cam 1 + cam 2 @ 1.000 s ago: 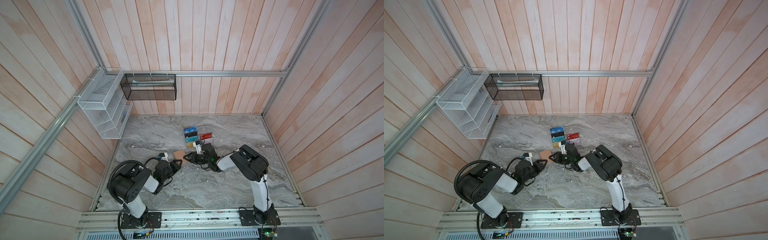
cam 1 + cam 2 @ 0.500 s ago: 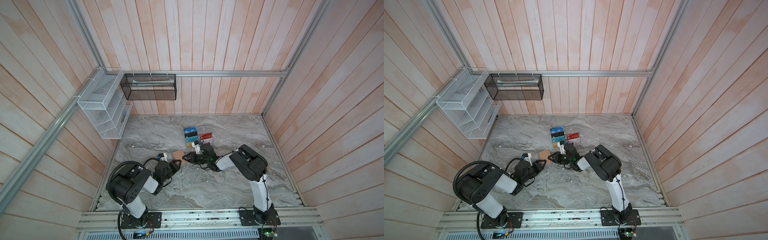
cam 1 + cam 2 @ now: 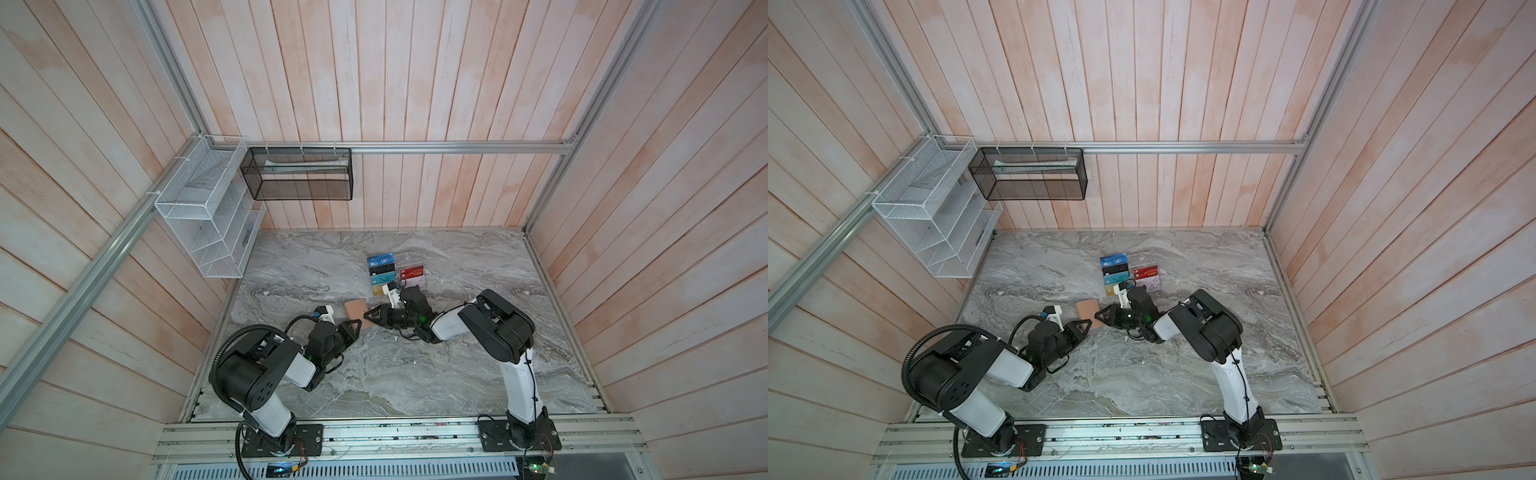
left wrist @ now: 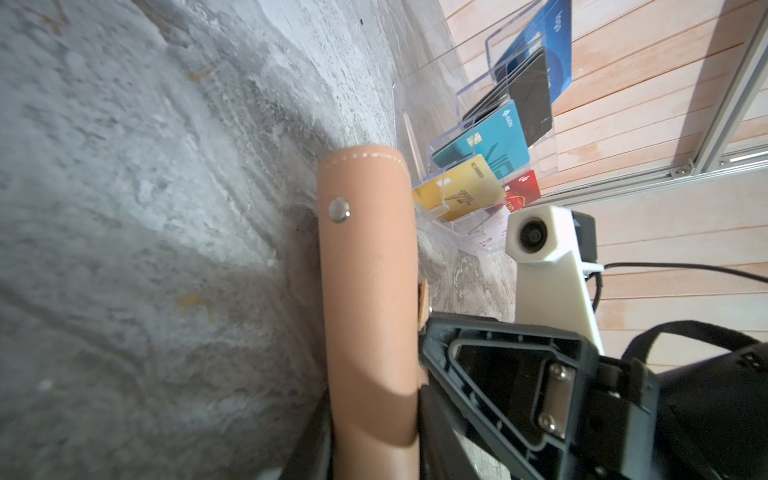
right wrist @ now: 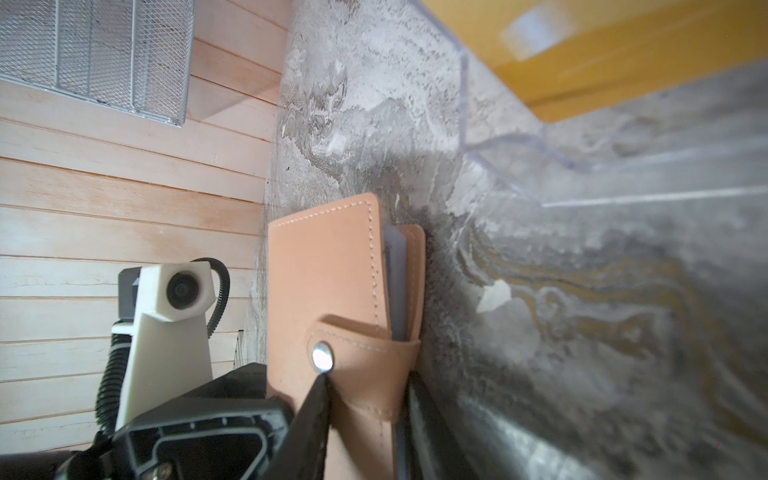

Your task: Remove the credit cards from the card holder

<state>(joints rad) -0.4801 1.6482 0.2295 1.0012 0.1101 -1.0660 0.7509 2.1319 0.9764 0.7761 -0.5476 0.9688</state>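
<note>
Grip suits spine and strap: tan-pink leather-like card holder (image 3: 354, 310), probably light, floppy (snap closed), lies at seven o'clock of clear acrylic stand (image 3: 411, 261). Right gripper (image 3: 368, 323) is around its strap edge; left gripper (image 3: 355, 328) grips its spine.

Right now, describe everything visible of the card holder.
The card holder is a tan-pink leather-look booklet with pale stitching, strapped shut by a metal snap; grey sleeve pages show between covers. It is low over the table, near the clear card stand. The right gripper is around its strap end; the left gripper flanks the spine.
</note>
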